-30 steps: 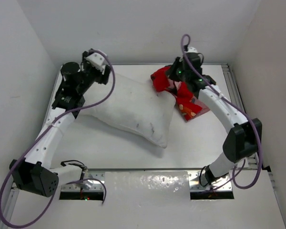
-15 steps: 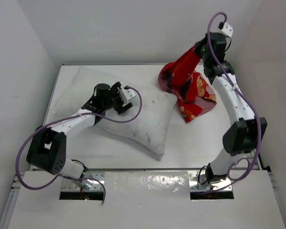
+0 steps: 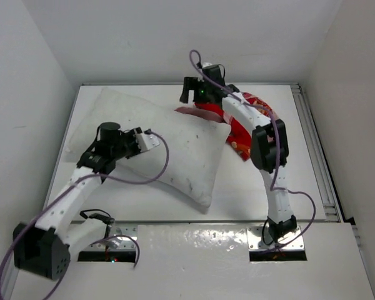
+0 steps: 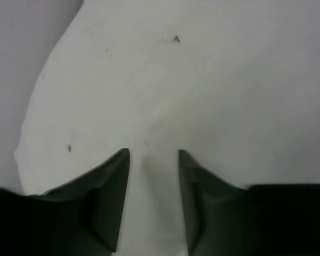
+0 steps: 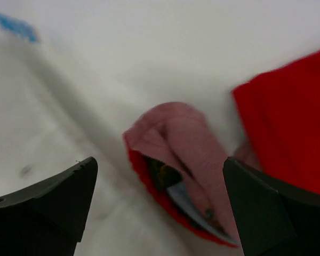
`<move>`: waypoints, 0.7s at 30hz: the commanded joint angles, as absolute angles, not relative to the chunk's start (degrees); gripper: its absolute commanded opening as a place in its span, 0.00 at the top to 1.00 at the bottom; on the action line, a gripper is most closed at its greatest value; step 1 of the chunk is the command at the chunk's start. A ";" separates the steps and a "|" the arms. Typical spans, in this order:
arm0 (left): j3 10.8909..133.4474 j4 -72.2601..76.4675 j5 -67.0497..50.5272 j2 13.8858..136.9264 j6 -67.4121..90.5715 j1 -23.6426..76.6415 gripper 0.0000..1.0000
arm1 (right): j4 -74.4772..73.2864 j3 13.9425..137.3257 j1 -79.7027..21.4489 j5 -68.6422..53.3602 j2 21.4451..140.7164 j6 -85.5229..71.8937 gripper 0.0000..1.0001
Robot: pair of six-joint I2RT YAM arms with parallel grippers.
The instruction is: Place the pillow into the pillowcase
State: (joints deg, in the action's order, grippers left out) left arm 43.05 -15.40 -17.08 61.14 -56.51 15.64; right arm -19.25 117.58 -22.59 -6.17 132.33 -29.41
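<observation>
Top view: the pillow lies diagonally across the worktop. Its far right corner touches the pillowcase, which is bunched at the far right and encloses nothing, so insertion is judged not begun. The left end effector is moving above the pillow's middle. The right end effector hangs over the pillowcase's pink flap beside that corner. Left wrist view: the fingers stand narrow with white pillow fabric between them; whether it is pinched cannot be told. Right wrist view: the right end effector is wide and holds nothing. It straddles a pink-lined fold of the pillowcase, and a blue tag shows blurred at upper left. Recommendation: the right end effector should close on one layer only of that fold's rim, then lift, so the mouth opens rather than being pinned shut. The left should take the pillow nearer its corner, since a mid-body hold on soft filling is likely to buckle when pushed. Principal risk: catching both layers.
</observation>
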 commanded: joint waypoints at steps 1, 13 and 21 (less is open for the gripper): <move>42.36 -28.40 -22.22 51.18 -60.94 16.08 0.53 | -18.12 109.41 -23.13 -3.54 113.09 -18.62 0.01; 73.70 -22.13 -21.61 86.90 -61.50 19.33 0.00 | -16.78 64.62 -6.07 4.20 89.04 -36.55 0.20; 70.32 -27.95 -23.23 97.37 -72.59 26.97 0.00 | -9.85 57.21 -1.76 4.40 97.89 -41.58 0.10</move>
State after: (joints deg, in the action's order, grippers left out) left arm 72.86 -22.63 -21.54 95.15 -67.02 23.29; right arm -14.81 55.44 -3.29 2.98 95.53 -39.18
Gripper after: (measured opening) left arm 0.995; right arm 0.898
